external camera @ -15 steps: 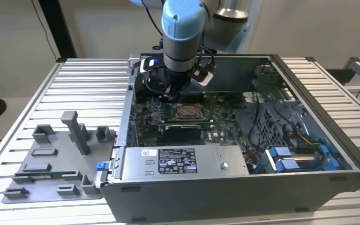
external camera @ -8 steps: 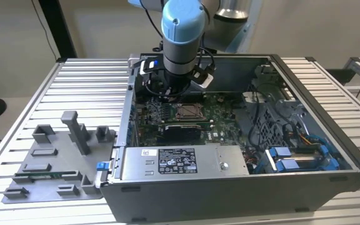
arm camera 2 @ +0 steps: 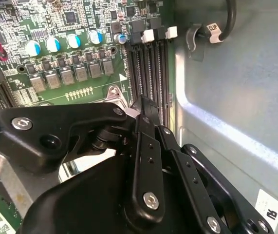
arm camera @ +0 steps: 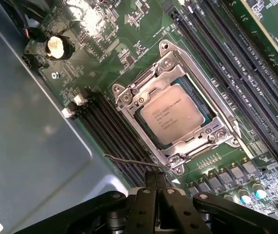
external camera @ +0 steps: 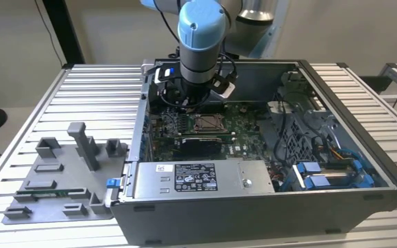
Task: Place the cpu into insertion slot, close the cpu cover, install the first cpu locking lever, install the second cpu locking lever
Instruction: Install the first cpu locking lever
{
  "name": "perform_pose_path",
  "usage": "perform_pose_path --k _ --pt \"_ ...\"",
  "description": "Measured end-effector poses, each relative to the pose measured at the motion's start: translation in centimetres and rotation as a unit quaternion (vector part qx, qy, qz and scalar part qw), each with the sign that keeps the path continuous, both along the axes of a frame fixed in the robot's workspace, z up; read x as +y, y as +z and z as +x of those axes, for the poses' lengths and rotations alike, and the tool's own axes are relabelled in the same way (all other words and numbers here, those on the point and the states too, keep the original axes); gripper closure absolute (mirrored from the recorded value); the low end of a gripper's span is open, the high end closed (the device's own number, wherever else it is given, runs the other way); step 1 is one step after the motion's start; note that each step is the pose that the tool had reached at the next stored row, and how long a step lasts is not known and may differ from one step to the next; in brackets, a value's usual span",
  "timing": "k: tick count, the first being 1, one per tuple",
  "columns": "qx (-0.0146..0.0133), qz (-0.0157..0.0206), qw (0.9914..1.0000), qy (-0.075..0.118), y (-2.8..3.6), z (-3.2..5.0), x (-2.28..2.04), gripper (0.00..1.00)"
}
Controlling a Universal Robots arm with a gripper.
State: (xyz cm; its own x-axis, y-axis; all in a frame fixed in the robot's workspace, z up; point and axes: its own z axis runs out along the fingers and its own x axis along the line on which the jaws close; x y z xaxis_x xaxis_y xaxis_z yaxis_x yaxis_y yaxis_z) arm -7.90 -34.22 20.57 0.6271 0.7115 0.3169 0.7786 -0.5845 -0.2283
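Observation:
The cpu (arm camera: 175,113) lies flat in the insertion slot (external camera: 205,123) on the green board, silvery face up. The cpu cover (arm camera: 151,87) is down around it, and the chip shows through its square window. A thin wire locking lever (arm camera: 129,160) sticks out sideways from the socket's corner, just off my fingertips. My gripper (arm camera: 154,176) hovers beside that corner over the memory slots, with its black fingers (arm camera 2: 146,109) pressed together and nothing seen between them. In the exterior view the gripper (external camera: 193,103) hangs inside the open case, just behind the socket.
Black memory slots (arm camera: 114,131) run beside the socket, and the grey case wall (arm camera: 27,136) stands close by. A labelled power supply (external camera: 198,178) fills the case front. Cables and blue parts (external camera: 322,175) sit at the exterior view's right. A grey fixture plate (external camera: 60,175) lies outside on the table.

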Motion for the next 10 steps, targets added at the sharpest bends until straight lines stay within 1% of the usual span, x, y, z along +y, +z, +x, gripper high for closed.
perform_pose_path --k 10 --pt "0.0 0.0 1.0 0.0 -0.34 0.06 0.02 1.0"
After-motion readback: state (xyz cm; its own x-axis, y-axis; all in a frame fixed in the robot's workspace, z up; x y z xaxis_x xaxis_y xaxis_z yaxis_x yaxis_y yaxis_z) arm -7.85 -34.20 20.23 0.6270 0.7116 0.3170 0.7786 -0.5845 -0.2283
